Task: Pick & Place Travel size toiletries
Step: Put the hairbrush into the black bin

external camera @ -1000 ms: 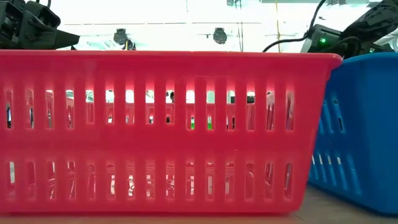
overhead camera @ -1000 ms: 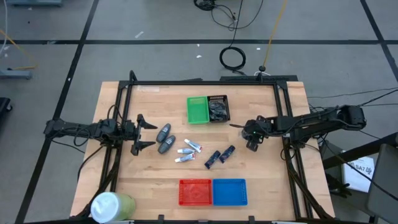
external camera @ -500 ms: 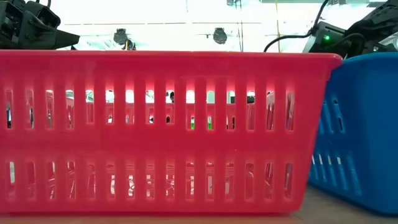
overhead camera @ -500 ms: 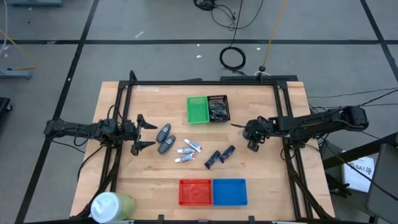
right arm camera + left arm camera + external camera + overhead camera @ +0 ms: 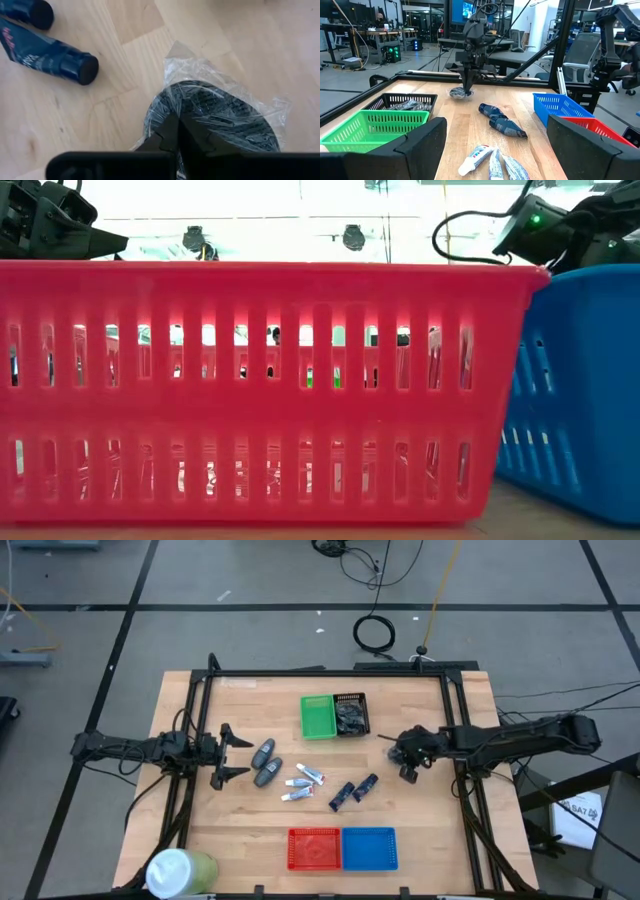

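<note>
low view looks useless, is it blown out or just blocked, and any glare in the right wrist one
Low view: the red tray fills the frame, and the room above its rim is blown out white. Right wrist view: the clear wrap on the round piece throws bright glints, right gripper shut on it.

No readable text anywhere. The navy tube point(image 5: 47, 56) at the upper left of the right wrist view carries small pink lettering, too small to make out. The white tubes point(image 5: 492, 162) at the bottom centre of the left wrist view show coloured print, also illegible. In the high view, a sign point(image 5: 577, 815) at the right edge bears marks that cannot be read.
</note>
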Action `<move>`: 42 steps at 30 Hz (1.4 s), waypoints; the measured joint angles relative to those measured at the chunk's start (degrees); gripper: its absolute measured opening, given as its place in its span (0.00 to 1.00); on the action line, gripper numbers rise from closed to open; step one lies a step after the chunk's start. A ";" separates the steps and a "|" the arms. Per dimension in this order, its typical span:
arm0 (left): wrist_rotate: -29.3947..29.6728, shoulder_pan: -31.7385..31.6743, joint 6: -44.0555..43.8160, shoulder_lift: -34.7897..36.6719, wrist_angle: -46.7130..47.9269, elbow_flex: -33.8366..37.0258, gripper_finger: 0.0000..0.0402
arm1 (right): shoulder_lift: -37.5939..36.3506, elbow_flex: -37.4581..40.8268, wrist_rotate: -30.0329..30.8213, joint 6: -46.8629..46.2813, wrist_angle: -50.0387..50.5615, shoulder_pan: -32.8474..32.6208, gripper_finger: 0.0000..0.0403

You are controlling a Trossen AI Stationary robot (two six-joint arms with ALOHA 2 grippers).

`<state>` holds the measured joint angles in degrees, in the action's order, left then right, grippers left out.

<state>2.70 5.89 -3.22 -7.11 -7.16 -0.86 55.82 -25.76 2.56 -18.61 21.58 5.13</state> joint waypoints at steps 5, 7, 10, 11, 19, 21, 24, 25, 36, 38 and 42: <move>0.00 -0.02 0.00 0.00 0.02 0.00 0.84 | -1.38 -0.03 0.21 0.20 -0.37 0.00 0.00; 0.00 0.00 -0.01 0.01 0.00 0.00 0.84 | -1.75 -0.07 0.23 0.22 -0.49 0.00 0.00; 0.00 0.00 -0.02 0.00 0.02 0.00 0.84 | -2.16 -0.08 0.27 0.22 -1.48 0.00 0.00; 0.00 0.00 -0.01 0.01 0.00 0.00 0.84 | -2.34 -0.09 0.27 0.22 -1.77 0.00 0.00; 0.00 -0.02 0.00 0.00 0.00 0.00 0.84 | -2.90 -0.11 0.52 3.98 -9.19 0.02 0.00; 0.00 -0.01 -0.01 0.00 0.01 0.00 0.84 | -2.88 -0.11 0.58 5.39 -12.02 0.02 0.00; 0.00 -0.01 0.00 0.00 0.02 0.00 0.84 | -2.88 -0.11 0.92 7.87 -16.54 0.02 0.00; 0.00 -0.02 0.00 0.00 0.02 0.00 0.84 | -2.88 -0.11 1.68 8.69 -18.19 0.02 0.00; 0.00 -0.02 0.00 0.00 0.02 0.00 0.84 | -1.61 1.42 4.82 16.52 -39.27 3.71 0.00; 0.00 0.00 0.00 0.00 0.02 0.00 0.84 | -0.40 1.42 4.11 17.87 -43.06 4.93 0.00; 0.00 -0.01 0.00 0.02 0.02 0.00 0.84 | 2.80 1.06 -3.51 18.29 -49.54 8.85 0.00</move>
<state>2.70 5.88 -3.22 -7.09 -7.14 -0.86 58.63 -24.70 -0.95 -0.32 -27.95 13.98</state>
